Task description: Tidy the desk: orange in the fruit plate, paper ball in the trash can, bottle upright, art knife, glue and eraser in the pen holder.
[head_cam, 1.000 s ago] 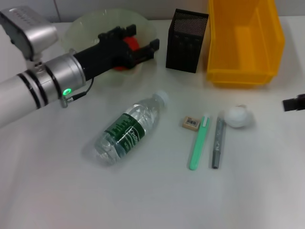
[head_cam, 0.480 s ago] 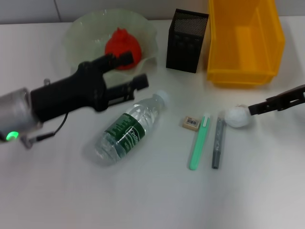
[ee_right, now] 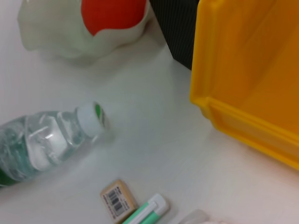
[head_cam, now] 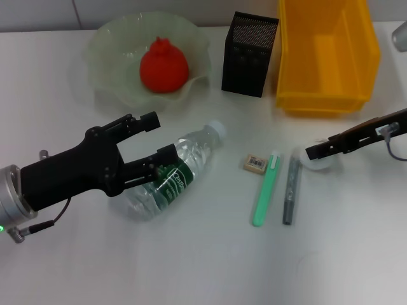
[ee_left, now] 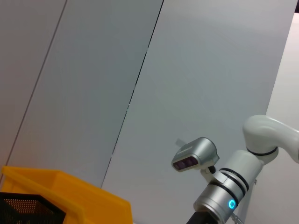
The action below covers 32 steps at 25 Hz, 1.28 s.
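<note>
the desk (head_cam: 210, 267) is a plain white matte tabletop, and behind it the left wrist view shows a smooth pale grey panelled wall (ee_left: 140, 84).

at the far left, the fruit plate (head_cam: 105, 47), translucent pale green with a wavy rim, holds the red-orange orange (head_cam: 163, 65), round with a small nub on top. right of it stands the pen holder (head_cam: 249, 54), a black square mesh cup, and beside that the trash can (head_cam: 327, 51), a glossy yellow rectangular bin.

the bottle (head_cam: 175, 170), clear ribbed plastic with a dark green label and white cap, lies on its side mid-desk. the left gripper (head_cam: 156, 138), matte black, hangs high over the bottle's middle with its fingers spread wide, holding nothing. right of the bottle lie the small beige eraser (head_cam: 255, 163), a pale green stick (head_cam: 266, 189) and a grey stick (head_cam: 290, 189), side by side.

the right gripper (head_cam: 318, 152) reaches in from the right, low over the white wrinkly paper ball (head_cam: 313, 164), which it mostly hides; i cannot tell whether its fingers are parted or closed.
</note>
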Available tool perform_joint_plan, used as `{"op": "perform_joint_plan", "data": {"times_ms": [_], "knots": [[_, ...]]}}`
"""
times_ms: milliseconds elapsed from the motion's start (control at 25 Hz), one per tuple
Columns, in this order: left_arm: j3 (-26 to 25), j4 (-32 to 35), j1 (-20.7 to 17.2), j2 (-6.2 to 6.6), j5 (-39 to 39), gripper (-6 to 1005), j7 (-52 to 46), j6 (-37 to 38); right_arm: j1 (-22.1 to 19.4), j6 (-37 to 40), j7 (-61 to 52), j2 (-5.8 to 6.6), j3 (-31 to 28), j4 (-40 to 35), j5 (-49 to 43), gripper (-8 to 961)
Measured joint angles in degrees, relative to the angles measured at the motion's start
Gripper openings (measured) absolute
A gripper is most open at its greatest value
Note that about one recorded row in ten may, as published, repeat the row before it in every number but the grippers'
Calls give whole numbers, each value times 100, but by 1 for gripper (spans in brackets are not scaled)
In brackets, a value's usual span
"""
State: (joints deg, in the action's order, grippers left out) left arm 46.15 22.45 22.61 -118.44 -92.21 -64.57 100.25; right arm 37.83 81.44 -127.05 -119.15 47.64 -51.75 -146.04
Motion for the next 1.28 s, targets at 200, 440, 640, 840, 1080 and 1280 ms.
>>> {"op": "perform_joint_plan", "data": {"times_ms": [200,440,640,840,1080,1280], "knots": [[72,-4,-34,-11,1,808,9,4,38,-277,90,-1,153,253,0,721],[88,-5,-2,-13,12,808,9,-13,82,-394,112,-3,243,288,4,720],[88,-4,10,-14,39,807,9,-110,99,-429,107,-3,233,290,6,672],[88,-4,49,-19,45,806,8,-185,-10,-236,46,11,149,147,188,555],[88,-12,133,-27,53,805,-12,-247,-570,832,-7,66,-289,-1046,1373,478],[88,-13,261,-31,46,805,-42,-291,-902,675,560,127,-956,-1707,2432,478]]}}
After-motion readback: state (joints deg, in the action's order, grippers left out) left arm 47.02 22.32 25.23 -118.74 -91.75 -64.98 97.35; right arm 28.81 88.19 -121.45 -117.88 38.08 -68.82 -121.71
